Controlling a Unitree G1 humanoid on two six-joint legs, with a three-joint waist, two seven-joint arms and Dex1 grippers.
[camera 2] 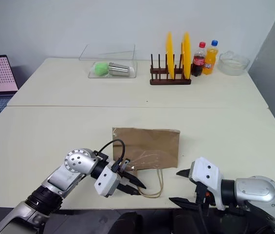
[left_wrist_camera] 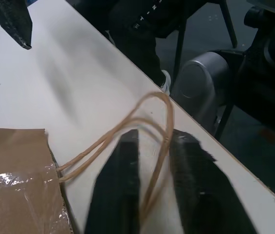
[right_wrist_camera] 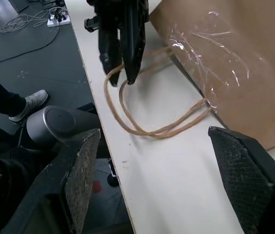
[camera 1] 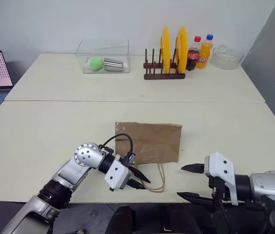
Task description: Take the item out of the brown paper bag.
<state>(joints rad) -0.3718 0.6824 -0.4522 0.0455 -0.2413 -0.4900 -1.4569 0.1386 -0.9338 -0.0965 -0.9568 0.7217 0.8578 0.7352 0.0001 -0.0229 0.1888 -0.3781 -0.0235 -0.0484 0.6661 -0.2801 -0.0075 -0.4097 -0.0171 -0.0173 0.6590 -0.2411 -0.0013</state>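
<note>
Table: brown paper bag flat; left gripper seemingly straddles handles.

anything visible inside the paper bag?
No. The brown paper bag lies flat on the table, and its paper hides any contents. Only its creased face, clear tape and twisted-paper handles show.

Head stereo pair looks forward and down over the table from its near edge. Both wrist cameras sit close above that edge, sharing the bag handles.
</note>
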